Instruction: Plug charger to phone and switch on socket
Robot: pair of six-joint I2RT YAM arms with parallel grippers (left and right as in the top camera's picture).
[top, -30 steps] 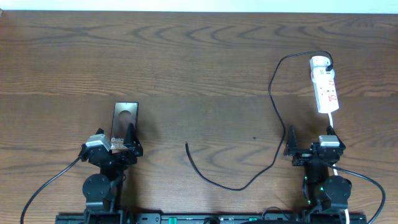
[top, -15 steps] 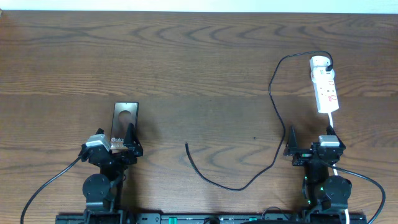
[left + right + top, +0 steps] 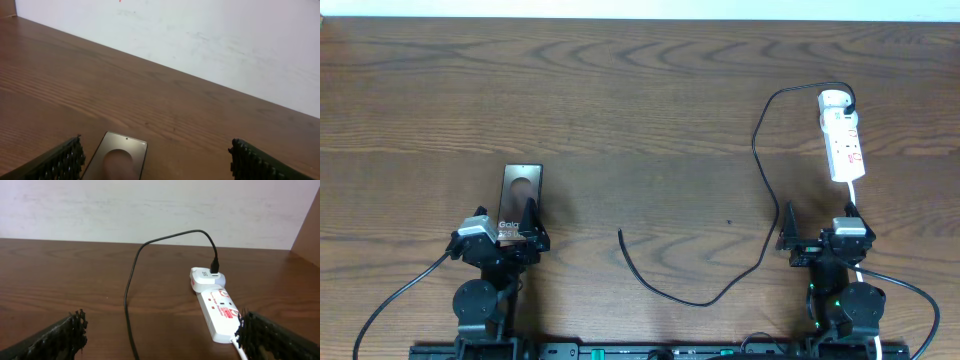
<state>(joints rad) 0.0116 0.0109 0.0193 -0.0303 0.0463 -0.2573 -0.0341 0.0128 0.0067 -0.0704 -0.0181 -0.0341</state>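
Observation:
The phone [image 3: 521,192] lies flat at the left, its near end under my left gripper [image 3: 516,232]; the left wrist view shows its far end [image 3: 120,156] between my wide-open, empty left fingers [image 3: 157,162]. The charger cable [image 3: 758,160] runs from a white adapter at the socket's far end and curves down to its free tip [image 3: 620,232] at the table's middle. The socket [image 3: 842,136] is a white power strip at the right, also seen in the right wrist view [image 3: 218,309]. My right gripper [image 3: 812,232] is open and empty, just short of the socket, fingers [image 3: 162,335] spread above the table.
The socket's white cord [image 3: 853,197] runs down toward my right arm base. A pale wall stands behind the table's far edge [image 3: 200,80]. Bare wood lies between the phone and the cable tip.

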